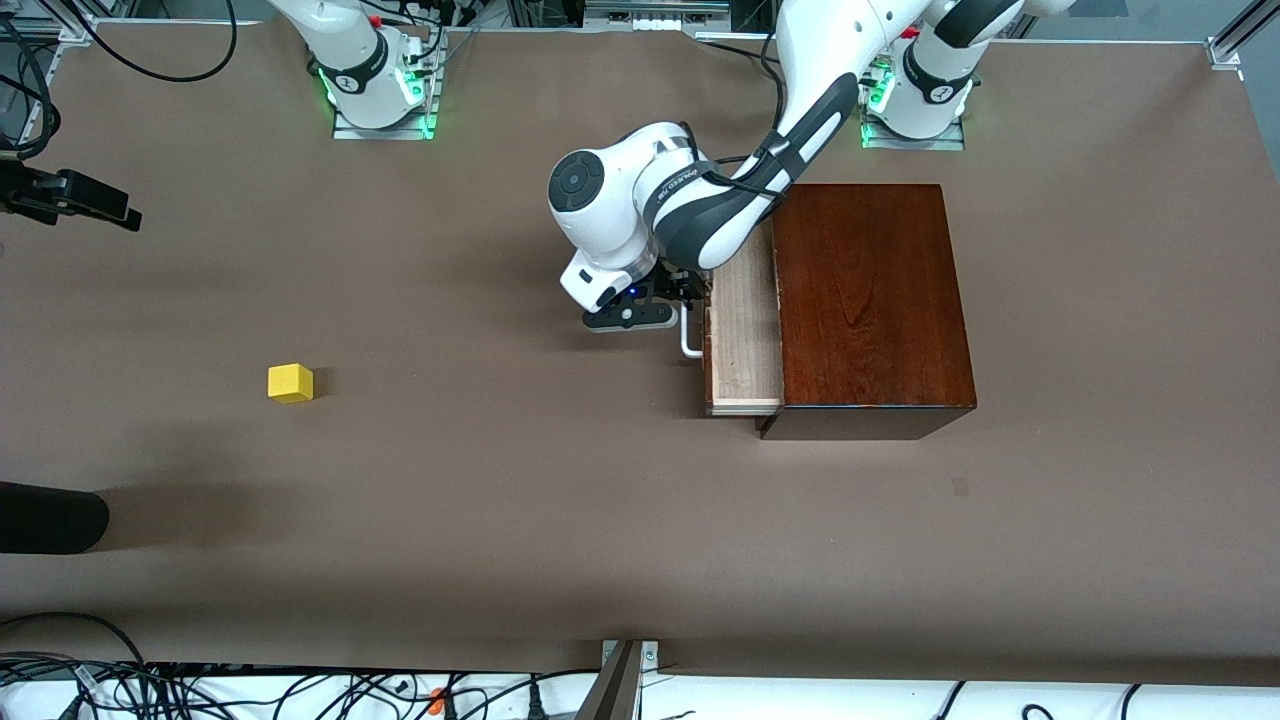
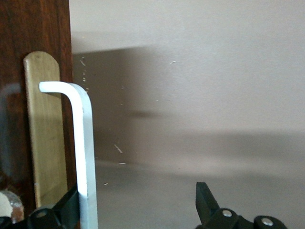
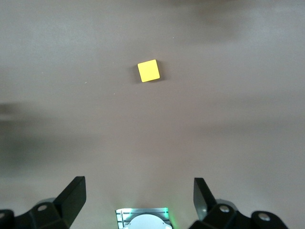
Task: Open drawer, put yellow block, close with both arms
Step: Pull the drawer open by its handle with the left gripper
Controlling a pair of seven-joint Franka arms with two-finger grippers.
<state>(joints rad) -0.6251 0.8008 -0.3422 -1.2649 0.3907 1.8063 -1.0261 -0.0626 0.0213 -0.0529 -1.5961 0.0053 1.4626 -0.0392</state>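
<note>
My left gripper point(image 1: 668, 305) stands at the handle point(image 1: 689, 335) of the drawer point(image 1: 745, 320), fingers spread with one fingertip point(image 2: 66, 210) touching the bar. I judge it hooks the handle to pull, since the drawer is only partly out of the box point(image 1: 870, 300). My right gripper point(image 3: 138, 200) hangs high over the table point(image 1: 500, 500), fingers spread wide, waiting above the block point(image 1: 290, 383), which lies well apart from the drawer, toward the right arm's end.

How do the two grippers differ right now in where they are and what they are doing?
The left gripper is at the drawer, jaws open around its white handle; the right gripper hangs high above bare table, the yellow block below it. The drawer is part-way out; the block lies untouched. Both grippers are open and hold nothing.
</note>
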